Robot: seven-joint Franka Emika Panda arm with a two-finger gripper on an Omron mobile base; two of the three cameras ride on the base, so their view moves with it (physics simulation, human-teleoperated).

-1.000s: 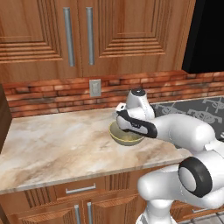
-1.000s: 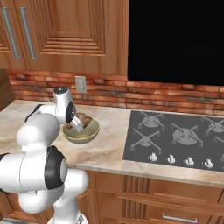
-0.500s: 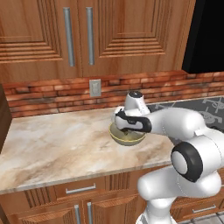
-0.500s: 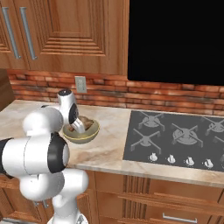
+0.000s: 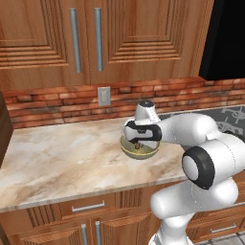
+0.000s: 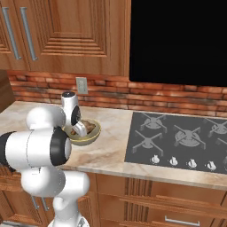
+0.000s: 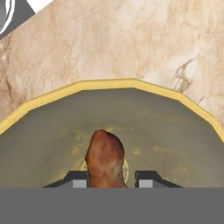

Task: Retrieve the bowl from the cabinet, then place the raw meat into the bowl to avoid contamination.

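The pale olive bowl point(image 5: 128, 148) with its yellow rim stands on the marble counter, in front of the wall socket. My gripper point(image 5: 139, 141) points down into it and is shut on the raw meat point(image 7: 105, 155), a brown lumpy piece between the two fingertips point(image 7: 75, 180), low over the bowl's floor point(image 7: 175, 131). From the right, the hand point(image 6: 82, 128) covers part of the bowl point(image 6: 90, 137), and the meat point(image 6: 91, 127) shows beside the fingers. Whether the meat touches the bowl I cannot tell. The cabinet point(image 5: 119, 33) hangs above with both doors closed.
A gas cooktop point(image 6: 177, 139) lies in the counter right of the bowl, under a black oven front point(image 6: 177, 40). A brick backsplash with a socket point(image 5: 104, 95) runs behind. Bare marble counter point(image 5: 57, 153) stretches left of the bowl to the front edge.
The hand has stayed over the bowl with the meat still gripped. The arm's elbow has risen a little.
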